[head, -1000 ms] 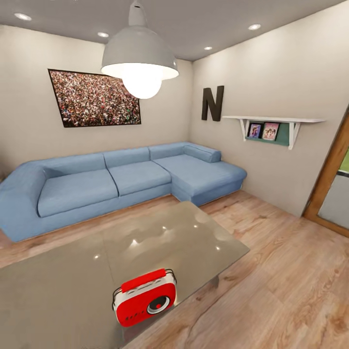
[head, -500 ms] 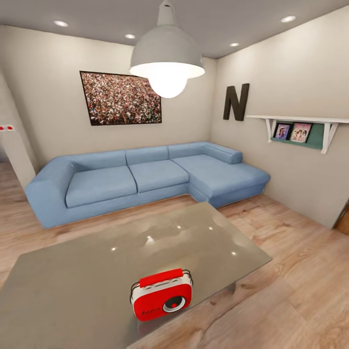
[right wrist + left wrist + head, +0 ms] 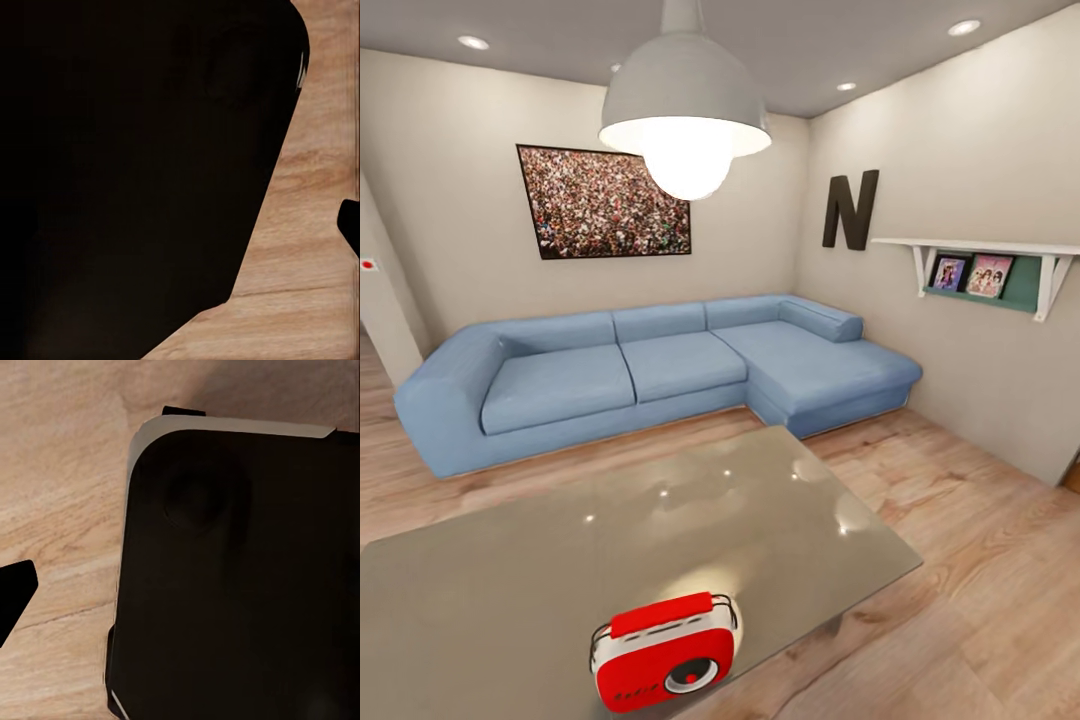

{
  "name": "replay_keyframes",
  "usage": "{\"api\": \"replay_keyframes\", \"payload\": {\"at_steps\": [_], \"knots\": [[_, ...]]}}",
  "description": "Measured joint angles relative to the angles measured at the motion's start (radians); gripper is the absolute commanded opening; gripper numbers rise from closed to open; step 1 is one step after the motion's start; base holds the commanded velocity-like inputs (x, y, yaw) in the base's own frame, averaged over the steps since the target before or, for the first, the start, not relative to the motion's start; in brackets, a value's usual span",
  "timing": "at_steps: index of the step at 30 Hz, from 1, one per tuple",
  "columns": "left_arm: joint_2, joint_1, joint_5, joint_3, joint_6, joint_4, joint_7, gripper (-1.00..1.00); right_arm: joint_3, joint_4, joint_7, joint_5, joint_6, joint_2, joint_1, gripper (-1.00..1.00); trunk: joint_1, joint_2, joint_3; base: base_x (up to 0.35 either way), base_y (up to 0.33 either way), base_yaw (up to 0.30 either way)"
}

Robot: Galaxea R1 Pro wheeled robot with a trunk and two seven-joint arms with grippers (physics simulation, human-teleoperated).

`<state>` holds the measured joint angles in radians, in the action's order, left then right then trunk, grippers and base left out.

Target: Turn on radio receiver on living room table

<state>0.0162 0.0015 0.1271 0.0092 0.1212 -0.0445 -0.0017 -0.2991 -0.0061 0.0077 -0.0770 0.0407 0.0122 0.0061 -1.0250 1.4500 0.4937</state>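
Note:
The small red radio receiver [image 3: 665, 652] with white trim and a round dial stands upright at the near edge of the low grey glossy table [image 3: 660, 540], at the bottom of the head view. Around it is the living room, with a blue L-shaped sofa [image 3: 650, 365] behind the table and a crowd picture [image 3: 605, 203] on the beige wall. One dark fingertip [image 3: 13, 594] of the left gripper shows over the wood floor. A dark fingertip [image 3: 351, 225] of the right gripper shows at the edge of the right wrist view. Neither gripper's gap shows.
A white dome pendant lamp [image 3: 685, 100] hangs over the table. A wall shelf [image 3: 985, 262] with photos and a black letter N [image 3: 850, 210] are on the right wall. Wood floor [image 3: 980, 560] lies right of the table. A dark rounded robot body [image 3: 240, 577] spans both wrist views.
The head camera has swung and shifted, so the whole room sits differently in the picture. The radio now appears lower and a little larger; it stands at the same spot on the table.

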Motion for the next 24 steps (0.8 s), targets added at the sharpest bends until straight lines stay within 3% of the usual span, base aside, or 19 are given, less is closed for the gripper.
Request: {"api": "replay_keyframes", "payload": {"at_steps": [8,24], "knots": [[0.001,0.0,0.0,0.0,0.0,0.0,0.0,1.0,0.0,0.0,0.0,0.0,0.001,0.002,0.0,1.0,0.0,0.0,0.0,0.249,-0.191,0.037],[0.001,0.0,0.0,0.0,0.0,0.0,0.0,1.0,0.0,0.0,0.0,0.002,0.001,0.001,0.0,1.0,0.0,0.0,0.0,0.044,-0.02,0.269]]}}
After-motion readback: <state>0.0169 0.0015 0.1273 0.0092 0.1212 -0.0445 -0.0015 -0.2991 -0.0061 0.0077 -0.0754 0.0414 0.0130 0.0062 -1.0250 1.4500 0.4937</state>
